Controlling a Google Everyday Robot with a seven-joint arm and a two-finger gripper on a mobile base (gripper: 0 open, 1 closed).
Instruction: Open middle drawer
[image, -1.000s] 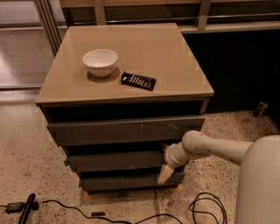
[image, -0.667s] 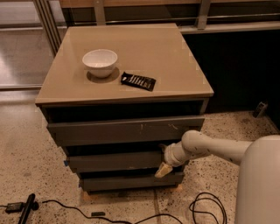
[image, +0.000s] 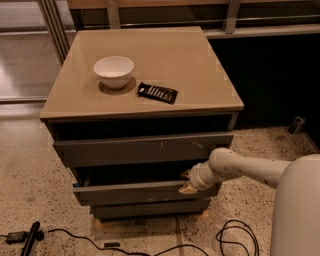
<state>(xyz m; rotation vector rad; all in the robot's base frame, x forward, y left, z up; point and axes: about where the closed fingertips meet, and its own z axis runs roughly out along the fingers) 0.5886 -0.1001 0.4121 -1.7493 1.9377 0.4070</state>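
Cream two-finger gripper (image: 187, 186) is sitting right of centre in the lower half of the frame, pressing against the top edge of the plain dark grey middle drawer front (image: 129, 193) near its right end. It's closing. The white arm (image: 245, 169) is reaching in from the lower right. The middle drawer is sitting in the lower centre of the frame, slightly proud of the narrower grey bottom drawer front (image: 150, 208), with a dark gap showing above it. The wider grey top drawer front with pale scratches (image: 145, 149) is sitting just above. On the tan glossy cabinet top (image: 200, 65), a white ceramic bowl (image: 114, 71) and a flat black packet (image: 157, 92) are lying near each other, upper left of centre. Black cables (image: 235, 235) are trailing over the speckled floor (image: 30, 185) along the bottom.
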